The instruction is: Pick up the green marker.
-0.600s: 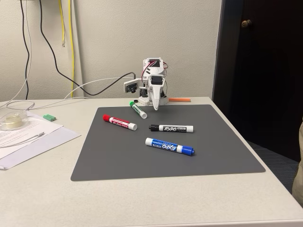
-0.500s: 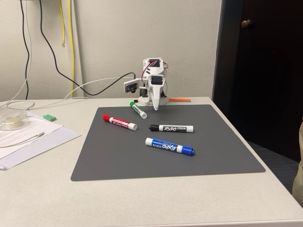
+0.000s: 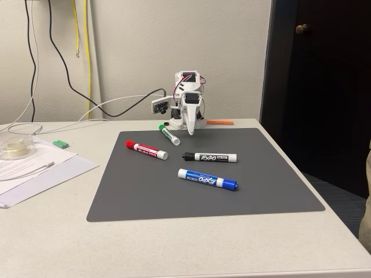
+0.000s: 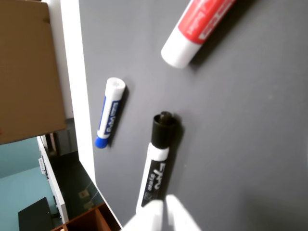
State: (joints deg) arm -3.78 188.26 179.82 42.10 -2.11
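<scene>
In the fixed view the green marker [image 3: 169,134], with a green cap and a white barrel, lies at the back left of the grey mat [image 3: 261,185]. My gripper [image 3: 189,132] hangs point-down just to its right, shut, with nothing in it. In front lie a red-capped marker [image 3: 146,149], a black marker [image 3: 210,157] and a blue marker [image 3: 207,179]. The wrist view looks down on the red marker [image 4: 202,24], the blue marker [image 4: 109,113] and the black marker [image 4: 156,159], with my white gripper [image 4: 165,214] at the bottom edge over the black marker's barrel.
A small flat green block [image 3: 61,143], a round clear dish [image 3: 14,147] and papers [image 3: 40,165] lie on the table left of the mat. An orange strip [image 3: 220,122] sits behind the mat. Cables hang on the wall at back left. The table ends just right of the mat.
</scene>
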